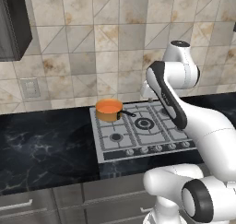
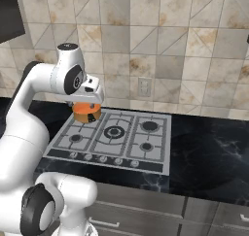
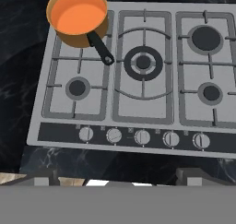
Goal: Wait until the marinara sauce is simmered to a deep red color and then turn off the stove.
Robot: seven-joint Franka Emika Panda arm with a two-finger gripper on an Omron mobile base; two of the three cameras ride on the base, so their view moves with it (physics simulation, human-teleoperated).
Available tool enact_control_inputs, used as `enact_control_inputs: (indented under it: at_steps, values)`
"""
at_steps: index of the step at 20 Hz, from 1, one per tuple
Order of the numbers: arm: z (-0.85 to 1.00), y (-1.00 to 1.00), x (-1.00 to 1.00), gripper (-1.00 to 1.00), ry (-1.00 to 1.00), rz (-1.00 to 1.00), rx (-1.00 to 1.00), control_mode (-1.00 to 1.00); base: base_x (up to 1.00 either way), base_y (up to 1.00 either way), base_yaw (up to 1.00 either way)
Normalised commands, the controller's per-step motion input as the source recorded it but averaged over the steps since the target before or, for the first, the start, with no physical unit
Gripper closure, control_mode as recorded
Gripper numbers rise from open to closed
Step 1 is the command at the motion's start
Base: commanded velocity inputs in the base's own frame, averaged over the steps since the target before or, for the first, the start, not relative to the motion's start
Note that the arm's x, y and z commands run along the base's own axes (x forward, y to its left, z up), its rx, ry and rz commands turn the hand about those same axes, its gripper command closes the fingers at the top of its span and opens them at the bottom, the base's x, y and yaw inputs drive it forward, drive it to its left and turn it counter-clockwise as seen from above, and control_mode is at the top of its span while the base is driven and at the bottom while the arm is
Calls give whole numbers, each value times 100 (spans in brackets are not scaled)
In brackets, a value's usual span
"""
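Gripper (image 3: 118, 176) — jaws stood wide apart, holding and touching nothing, poised high above the stove (image 3: 156, 91) near its row of front knobs (image 3: 142, 137). Marinara sauce (image 3: 77, 13) — orange, filling a small saucepan (image 1: 109, 110) on the rear left burner, dark handle (image 3: 100, 47) angled toward the centre burner.

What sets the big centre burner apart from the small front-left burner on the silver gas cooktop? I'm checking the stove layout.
The large round centre burner has a wide double ring, while the small round front-left burner is one compact disc. The centre burner sits mid-cooktop; the front-left burner sits nearer the row of knobs, just in front of the orange saucepan. Both are bare, under dark grates.
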Motion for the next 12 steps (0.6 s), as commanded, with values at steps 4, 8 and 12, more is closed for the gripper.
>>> enact_control_inputs:
  at_steps: [4,8,12]
  values:
    - [0,0,0,-100,0,0,0,-100,0,0,0]
    - [0,0,0,-100,0,0,0,-100,0,0,0]
    - [0,0,0,-100,0,0,0,-100,0,0,0]
